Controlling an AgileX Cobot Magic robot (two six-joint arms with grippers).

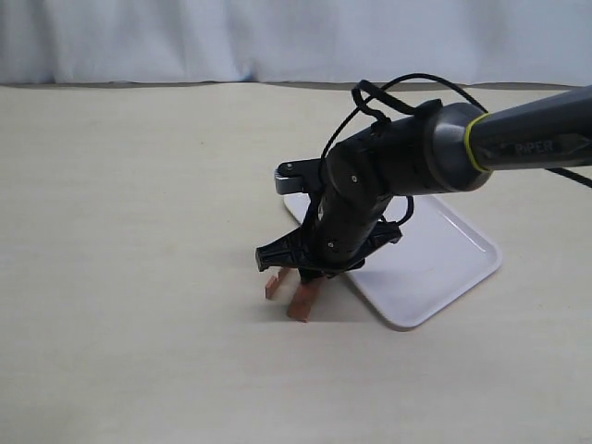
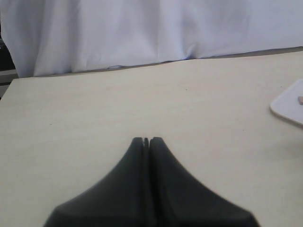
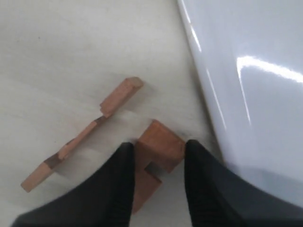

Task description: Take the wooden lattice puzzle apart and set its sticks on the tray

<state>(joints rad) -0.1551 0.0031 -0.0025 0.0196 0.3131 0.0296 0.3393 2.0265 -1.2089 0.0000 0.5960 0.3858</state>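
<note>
Pick-up step: right gripper (image 3: 158, 147) partly closed, pads pinching a loose stick (image 3: 158, 137) at lower centre of the right wrist frame, just beside the tray (image 3: 255, 94) edge, second stick (image 3: 83, 135) lying to its left; next likely needs lift and carry over the rim; left gripper (image 2: 146, 140) clenched, empty.

- A pale cream, matte, flat bench (image 1: 139, 305) fills most of every view, smooth with only faint specks.
- A white, softly folded cloth curtain (image 1: 185, 37) hangs along the bench's far edge and meets it in a thin shadowed line.
- A dark, blurred shape (image 2: 3, 59) shows past the bench's far corner, beside the curtain; too unclear to identify.
</note>
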